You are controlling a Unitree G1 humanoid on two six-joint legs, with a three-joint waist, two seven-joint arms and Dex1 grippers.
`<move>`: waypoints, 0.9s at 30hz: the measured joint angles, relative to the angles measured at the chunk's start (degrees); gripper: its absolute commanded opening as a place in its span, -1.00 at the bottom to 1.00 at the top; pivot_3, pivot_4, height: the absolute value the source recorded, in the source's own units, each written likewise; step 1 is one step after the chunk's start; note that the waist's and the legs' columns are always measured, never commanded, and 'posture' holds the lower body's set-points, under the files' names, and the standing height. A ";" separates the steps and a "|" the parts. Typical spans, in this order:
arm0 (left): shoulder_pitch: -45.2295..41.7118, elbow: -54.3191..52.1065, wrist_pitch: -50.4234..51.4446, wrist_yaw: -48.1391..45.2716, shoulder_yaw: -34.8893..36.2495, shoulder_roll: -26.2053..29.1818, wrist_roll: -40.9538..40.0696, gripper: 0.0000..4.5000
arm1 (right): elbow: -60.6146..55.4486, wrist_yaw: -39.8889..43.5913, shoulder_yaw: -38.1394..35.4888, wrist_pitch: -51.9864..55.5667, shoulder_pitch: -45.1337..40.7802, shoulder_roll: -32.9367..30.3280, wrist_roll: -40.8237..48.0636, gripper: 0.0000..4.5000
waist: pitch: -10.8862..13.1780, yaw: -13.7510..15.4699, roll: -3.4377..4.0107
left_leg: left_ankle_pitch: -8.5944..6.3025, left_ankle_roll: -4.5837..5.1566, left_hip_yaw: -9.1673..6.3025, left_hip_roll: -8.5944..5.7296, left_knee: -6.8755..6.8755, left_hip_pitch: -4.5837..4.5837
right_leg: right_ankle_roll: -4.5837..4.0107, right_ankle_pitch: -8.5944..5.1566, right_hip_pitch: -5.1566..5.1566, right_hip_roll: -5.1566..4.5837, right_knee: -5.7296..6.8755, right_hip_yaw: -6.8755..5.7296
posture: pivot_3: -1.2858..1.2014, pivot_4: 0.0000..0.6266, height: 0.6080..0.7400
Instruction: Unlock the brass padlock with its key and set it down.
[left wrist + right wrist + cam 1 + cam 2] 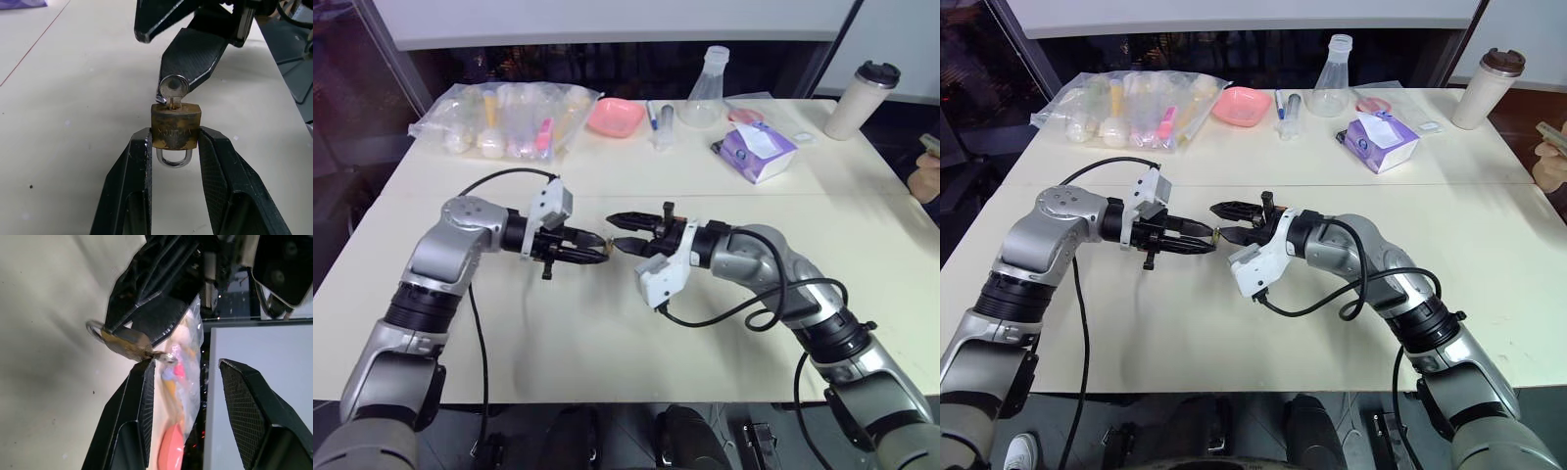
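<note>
My left gripper (174, 133) is shut on the brass padlock (176, 126) and holds it by its sides above the table. The silvery shackle (173, 159) points back between the fingers, and both its ends meet the body. The key (173, 89) sticks out of the padlock's keyhole toward my right gripper (186, 364). That gripper is open, and one of its fingertips (146, 367) is right at the key's round head (165, 356). I cannot tell whether they touch. In the head views the two grippers meet tip to tip over the table's middle, left (592, 251) and right (613, 232).
At the back of the cream table (607, 333) lie a clear bag of small items (509, 117), a pink dish (615, 116), a glass flask (705, 88), a purple packet (756, 152) and a lidded cup (862, 98). A person's hand (925, 181) shows at the right edge.
</note>
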 measured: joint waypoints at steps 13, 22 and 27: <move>-0.10 0.63 1.36 -0.09 -0.05 -0.11 0.06 -0.66 | 1.75 -0.74 -0.06 -4.26 -0.22 -0.64 -1.59 -0.07 | 0.00 0.01 0.00 | 0.01 -0.02 0.00 0.01 0.00 0.00 | 0.00 0.00 0.00 0.00 0.01 0.00 | 0.03 -0.52 0.62; -0.10 -0.66 2.71 0.16 0.11 0.46 -0.54 -0.66 | 5.30 -0.26 0.89 -7.59 -0.63 -2.48 -3.32 -0.97 | 0.00 -0.01 0.00 | 0.02 -0.04 0.01 0.01 0.00 0.00 | 0.00 0.00 -0.01 -0.01 0.02 0.02 | 0.03 -0.52 0.62; -0.09 -0.89 3.33 0.41 0.07 0.41 -0.67 -0.66 | 5.90 -0.29 0.96 -8.36 -0.76 -2.38 -3.39 -0.97 | 0.00 -0.03 0.00 | 0.02 -0.04 0.02 0.01 0.00 0.01 | 0.00 0.00 -0.02 -0.02 0.02 0.02 | 0.03 -0.52 0.62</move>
